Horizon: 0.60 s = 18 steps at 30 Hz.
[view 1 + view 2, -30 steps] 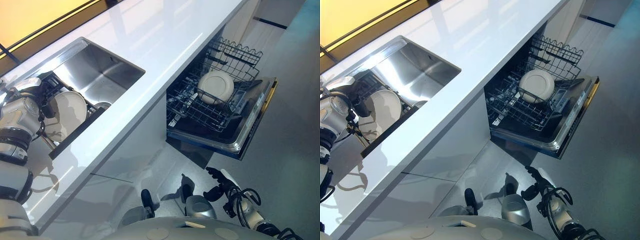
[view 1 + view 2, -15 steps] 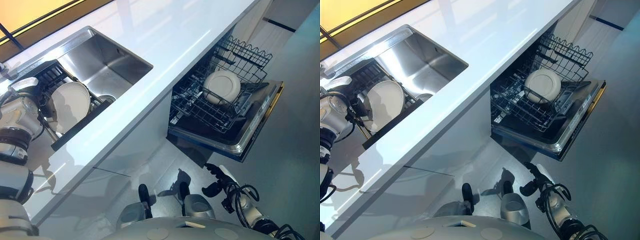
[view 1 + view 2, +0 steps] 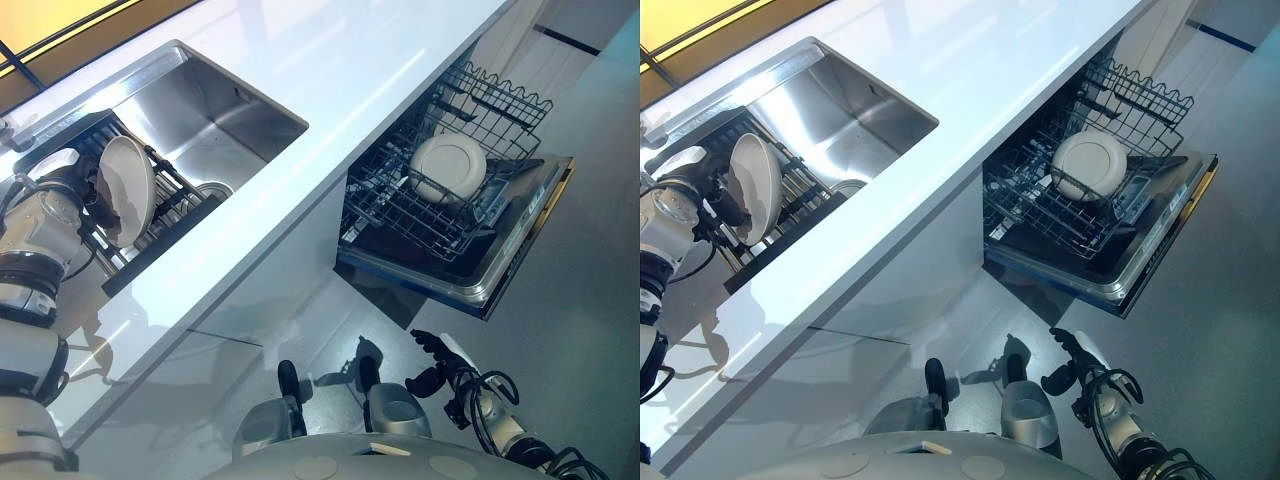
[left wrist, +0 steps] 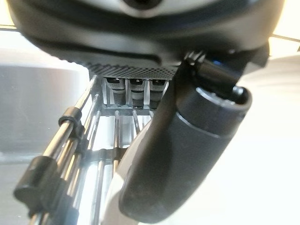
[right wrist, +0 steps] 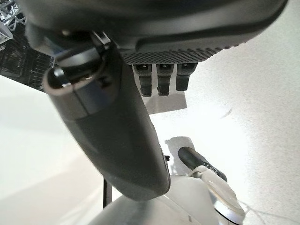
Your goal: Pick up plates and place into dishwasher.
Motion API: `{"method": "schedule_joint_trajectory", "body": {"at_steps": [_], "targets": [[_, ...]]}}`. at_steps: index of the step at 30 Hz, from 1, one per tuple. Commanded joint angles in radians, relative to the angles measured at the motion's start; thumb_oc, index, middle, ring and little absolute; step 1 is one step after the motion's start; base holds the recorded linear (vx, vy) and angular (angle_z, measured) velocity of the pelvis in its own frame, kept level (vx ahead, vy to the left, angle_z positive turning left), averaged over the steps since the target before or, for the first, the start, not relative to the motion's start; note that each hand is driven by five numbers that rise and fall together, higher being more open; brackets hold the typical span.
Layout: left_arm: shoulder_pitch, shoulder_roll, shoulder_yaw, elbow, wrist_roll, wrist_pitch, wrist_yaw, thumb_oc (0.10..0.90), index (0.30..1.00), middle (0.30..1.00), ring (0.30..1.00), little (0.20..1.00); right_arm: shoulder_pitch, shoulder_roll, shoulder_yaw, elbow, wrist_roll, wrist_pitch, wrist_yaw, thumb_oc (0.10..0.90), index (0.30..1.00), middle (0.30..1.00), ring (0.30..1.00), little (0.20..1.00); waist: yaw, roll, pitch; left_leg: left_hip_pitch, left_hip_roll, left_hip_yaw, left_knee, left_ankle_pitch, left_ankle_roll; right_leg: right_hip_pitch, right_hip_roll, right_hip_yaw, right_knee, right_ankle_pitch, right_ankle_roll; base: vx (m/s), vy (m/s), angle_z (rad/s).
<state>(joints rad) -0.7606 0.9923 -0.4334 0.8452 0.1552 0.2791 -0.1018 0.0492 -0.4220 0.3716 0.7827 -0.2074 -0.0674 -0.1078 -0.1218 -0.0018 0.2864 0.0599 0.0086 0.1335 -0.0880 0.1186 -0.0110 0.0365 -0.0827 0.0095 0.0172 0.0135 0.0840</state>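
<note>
White tabletop (image 3: pixel 330 70) runs across the left eye view, with a steel sink (image 3: pixel 205 120) sunk into it. A dark rack (image 3: pixel 165 205) sits in the sink, and a cream plate (image 3: pixel 128 190) stands on edge in it. The left hand (image 3: pixel 95 195) is at the plate's rim, its fingers still open. Below the tabletop the dishwasher (image 3: pixel 500 260) stands open, and a second plate (image 3: pixel 447 168) leans in its wire basket (image 3: pixel 420 215). The right hand (image 3: pixel 438 362) hangs low over the floor (image 3: pixel 590 300), well apart from the dishwasher, fingers loosely bent and holding nothing.

In the left wrist view the thumb (image 4: pixel 187 154) lies across the pale plate (image 4: pixel 117 187), with the fingers (image 4: pixel 136 89) behind it and rack bars (image 4: pixel 79 136) beside.

The right wrist view shows the right hand's thumb (image 5: pixel 117 136) and short fingers (image 5: pixel 161 77) over bare floor (image 5: pixel 243 93), gripping nothing.
</note>
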Motion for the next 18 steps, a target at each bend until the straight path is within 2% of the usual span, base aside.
{"method": "schedule_joint_trajectory", "body": {"at_steps": [1, 4, 6, 8, 10, 11, 13, 18], "targets": [[-0.182, 0.018, 0.039, -0.006, -0.066, -0.039, 0.036, 0.8, 0.9, 0.9, 0.9, 0.9, -0.011, -0.019, 0.048, -0.055, 0.021, -0.048, -0.047, 0.8, 0.9, 0.9, 0.9, 0.9, -0.039, -0.009, -0.039, -0.045, -0.101, 0.024, 0.181, -0.237, 0.098, -0.153, 0.027, 0.041, 0.099, 0.027, 0.079, 0.0, 0.0, 0.0], [-0.201, 0.014, 0.035, 0.007, -0.118, -0.021, 0.016, 0.8, 0.9, 0.9, 0.9, 0.9, -0.011, -0.018, 0.05, -0.058, 0.021, -0.044, -0.049, 0.8, 0.9, 0.9, 0.9, 0.9, -0.042, -0.009, -0.036, -0.049, -0.101, 0.027, 0.184, -0.237, 0.099, -0.156, 0.028, 0.044, 0.099, 0.028, 0.08, 0.0, 0.0, 0.0], [-0.206, 0.005, 0.045, 0.021, -0.194, 0.001, 0.0, 0.8, 0.9, 0.9, 0.9, 0.9, -0.015, -0.017, 0.051, -0.057, 0.02, -0.041, -0.049, 0.8, 0.9, 0.9, 0.9, 0.9, -0.044, -0.009, -0.032, -0.051, -0.101, 0.029, 0.184, -0.237, 0.098, -0.158, 0.028, 0.044, 0.098, 0.029, 0.08, 0.0, 0.0, 0.0], [-0.195, -0.006, 0.08, 0.041, -0.336, 0.029, -0.029, 0.8, 0.9, 0.9, 0.9, 0.9, -0.015, -0.014, 0.047, -0.054, 0.015, -0.039, -0.046, 0.8, 0.9, 0.9, 0.9, 0.9, -0.047, -0.006, -0.028, -0.05, -0.1, 0.032, 0.184, -0.237, 0.098, -0.158, 0.028, 0.044, 0.095, 0.03, 0.082, 0.0, 0.0, 0.0], [-0.178, -0.016, 0.105, 0.05, -0.403, 0.02, -0.059, 0.8, 0.9, 0.9, 0.9, 0.9, -0.013, -0.012, 0.045, -0.057, 0.011, -0.034, -0.046, 0.8, 0.9, 0.9, 0.9, 0.9, -0.048, -0.006, -0.025, -0.05, -0.1, 0.033, 0.184, -0.237, 0.096, -0.157, 0.027, 0.044, 0.094, 0.03, 0.082, 0.0, 0.0, 0.0], [-0.168, -0.018, 0.116, 0.049, -0.448, 0.008, -0.087, 0.8, 0.9, 0.9, 0.9, 0.9, -0.012, -0.011, 0.044, -0.06, 0.007, -0.032, -0.046, 0.8, 0.9, 0.9, 0.9, 0.9, -0.048, -0.005, -0.024, -0.051, -0.1, 0.035, 0.184, -0.236, 0.096, -0.158, 0.026, 0.043, 0.093, 0.03, 0.082, 0.0, 0.0, 0.0], [-0.136, -0.029, 0.131, -0.006, -0.568, -0.027, -0.211, 0.8, 0.9, 0.9, 0.9, 0.9, -0.006, -0.009, 0.034, -0.067, -0.002, -0.032, -0.046, 0.8, 0.9, 0.9, 0.9, 0.9, -0.047, -0.003, -0.017, -0.054, -0.098, 0.039, 0.184, -0.234, 0.094, -0.161, 0.024, 0.04, 0.092, 0.033, 0.083, 0.0, 0.0, 0.0], [-0.089, -0.043, 0.162, -0.123, -0.76, 0.024, -0.386, 0.8, 0.9, 0.9, 0.9, 0.9, -0.004, -0.009, -0.002, -0.058, -0.032, -0.051, -0.032, 0.8, 0.9, 0.9, 0.9, 0.9, -0.041, 0.005, -0.005, -0.051, -0.098, 0.041, 0.178, -0.23, 0.092, -0.163, 0.021, 0.033, 0.088, 0.039, 0.083, 0.0, 0.019, 0.0]]}}
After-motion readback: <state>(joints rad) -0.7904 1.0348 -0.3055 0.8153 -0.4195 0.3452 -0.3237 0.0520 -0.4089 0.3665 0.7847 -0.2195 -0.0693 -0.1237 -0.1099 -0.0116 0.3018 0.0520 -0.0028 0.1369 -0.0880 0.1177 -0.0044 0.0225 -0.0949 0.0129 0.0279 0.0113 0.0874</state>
